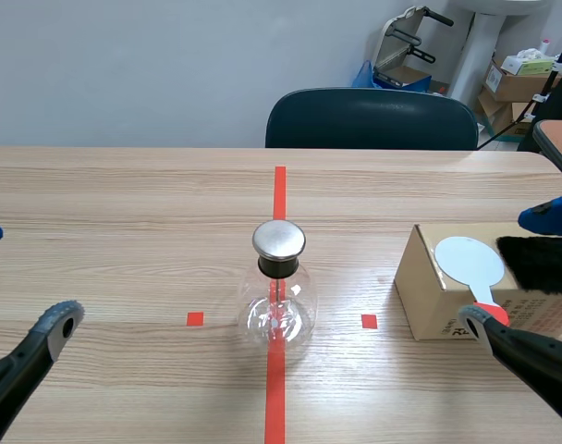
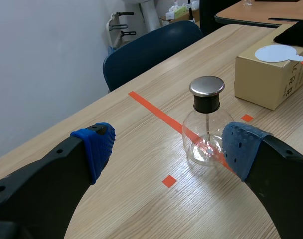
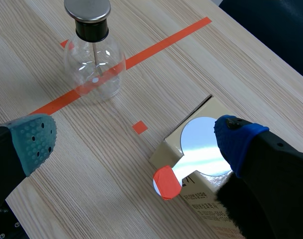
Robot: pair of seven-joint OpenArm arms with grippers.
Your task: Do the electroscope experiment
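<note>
The electroscope (image 1: 279, 289), a clear glass flask with a round metal cap, stands on the red centre line. It also shows in the left wrist view as the electroscope (image 2: 206, 137), ahead of my open left gripper (image 2: 169, 149). A white disc paddle (image 1: 470, 261) with a red handle lies on a cardboard box (image 1: 424, 296), beside black fur (image 1: 540, 264). My right gripper (image 1: 512, 268) hangs open over the box's near end. In the right wrist view the paddle (image 3: 199, 144) lies near one blue pad of the right gripper (image 3: 136, 142). My left gripper (image 1: 22, 277) is high at the table's left.
A dark blue chair (image 1: 372, 118) stands behind the table's far edge. Boxes and a folded trolley sit in the back right corner of the room. Wood with a small red square lies between the electroscope and the box (image 3: 167, 152).
</note>
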